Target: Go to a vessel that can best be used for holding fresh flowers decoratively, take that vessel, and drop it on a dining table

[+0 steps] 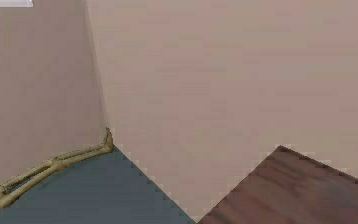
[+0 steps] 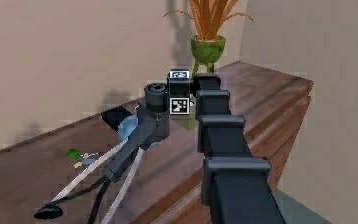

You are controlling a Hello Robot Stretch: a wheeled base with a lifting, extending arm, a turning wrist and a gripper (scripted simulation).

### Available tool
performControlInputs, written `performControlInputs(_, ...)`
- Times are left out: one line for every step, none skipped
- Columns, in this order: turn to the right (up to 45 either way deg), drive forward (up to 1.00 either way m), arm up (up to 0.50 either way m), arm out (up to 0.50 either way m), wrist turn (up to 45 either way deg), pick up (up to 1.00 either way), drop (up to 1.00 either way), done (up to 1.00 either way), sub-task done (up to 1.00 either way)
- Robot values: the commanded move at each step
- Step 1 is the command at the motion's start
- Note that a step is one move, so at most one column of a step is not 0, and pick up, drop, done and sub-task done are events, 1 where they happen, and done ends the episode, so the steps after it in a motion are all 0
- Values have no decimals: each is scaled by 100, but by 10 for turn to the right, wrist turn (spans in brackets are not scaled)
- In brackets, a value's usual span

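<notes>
Green vase (image 2: pixel 209 50), brown leaves rising from it, stands on the wooden table (image 2: pixel 277 95) by the wall, beyond the end of the arm (image 2: pixel 227 150). Probably ceramic: stiff, smooth, breakable, top-heavy. It is best taken around the body, below the rim. Gripper (image 2: pixel 87 195) lies over the tabletop; it holds nothing.
</notes>
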Motion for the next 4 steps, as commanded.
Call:
performControlInputs(0,0,0,0,450,0,0,0,0)
performControlInputs(0,0,0,0,450,0,0,0,0)
performControlInputs(0,0,0,0,210,0,0,0,0)
performControlInputs(0,0,-10,0,0,0,0,0,0)
